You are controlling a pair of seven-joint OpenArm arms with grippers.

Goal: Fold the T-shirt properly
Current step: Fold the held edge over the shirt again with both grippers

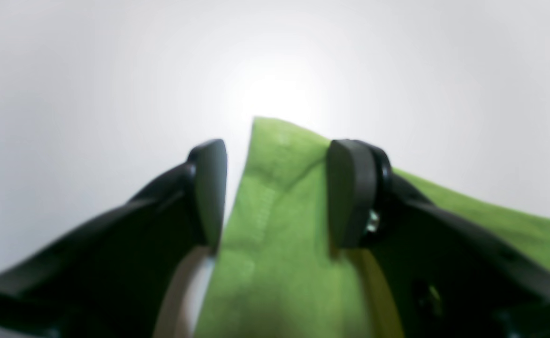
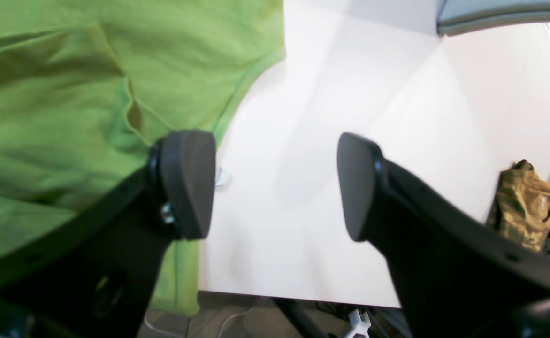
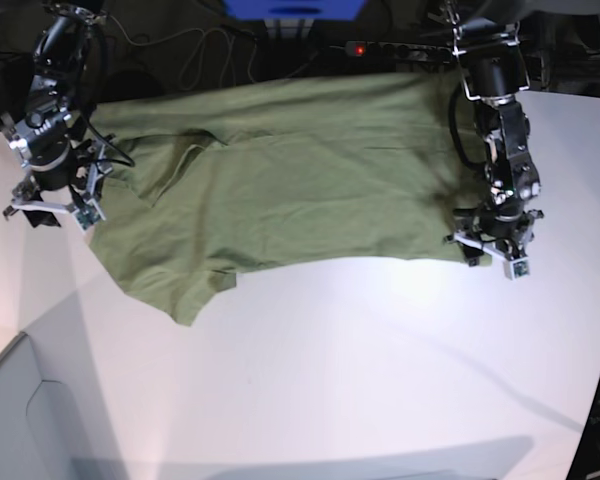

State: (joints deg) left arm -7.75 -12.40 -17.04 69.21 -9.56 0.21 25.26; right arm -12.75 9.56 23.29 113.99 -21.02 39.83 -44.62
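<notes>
You have a white table (image 3: 380, 360) filling most of the base view, and the T-shirt (image 3: 300, 185) lies spread across its far half, running from a little in from the left edge to well short of the right one. One flap is folded over near the left side, and a corner hangs down toward the near left. In the right wrist view the cloth reaches the table's edge and drapes a little over it.

Your left gripper (image 3: 490, 245) sits at the right end of the shirt, low over its near right corner. In the left wrist view (image 1: 275, 192) its jaws stand apart with a strip of green cloth running up between them; the right-hand pad (image 1: 347, 192) touches the fabric, while the other pad stands just clear of it, so nothing is pinched.

Your right gripper (image 3: 55, 195) is at the far left of the table, beside the shirt's left edge. In the right wrist view (image 2: 275, 185) its jaws are wide apart, one finger (image 2: 186, 183) over the cloth's hem and the other over bare table, holding nothing.

A crumpled camouflage-patterned item (image 2: 526, 211) sits beyond the table's edge in that view.
</notes>
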